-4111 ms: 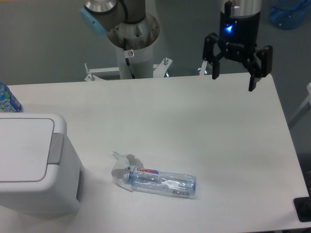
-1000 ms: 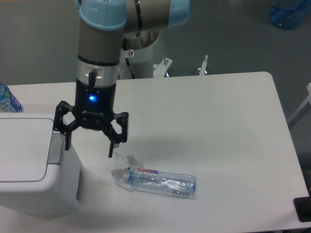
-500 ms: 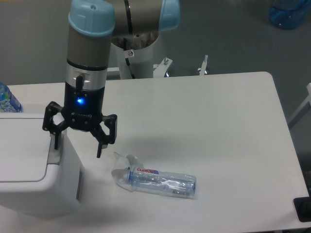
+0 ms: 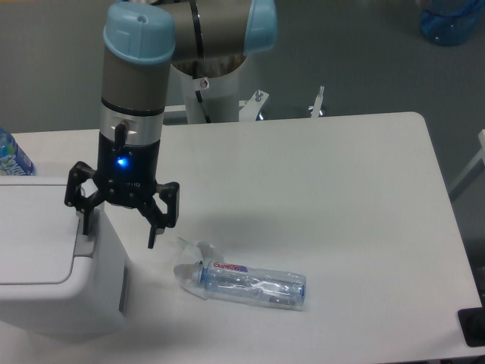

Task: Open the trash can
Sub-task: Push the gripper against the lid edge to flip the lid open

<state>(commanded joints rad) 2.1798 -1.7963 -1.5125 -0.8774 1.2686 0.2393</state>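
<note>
The trash can [image 4: 45, 265] is a large white boxy bin at the table's front left, with its flat lid down and a grey push strip [image 4: 83, 246] along the lid's right edge. My gripper [image 4: 117, 232] hangs open over the can's right side. One finger comes down at the grey strip, the other [image 4: 154, 231] hangs past the can's right wall above the table. Whether the left finger touches the strip I cannot tell.
A crushed clear plastic bottle [image 4: 246, 280] lies on the white table [image 4: 341, 197] right of the can, close to the right finger. A blue bottle [image 4: 11, 155] stands behind the can at the left edge. The arm's base [image 4: 208, 68] stands behind the table.
The gripper crossed from the table's far right to the trash can. In the last half second it shifted slightly further left and stayed open.
</note>
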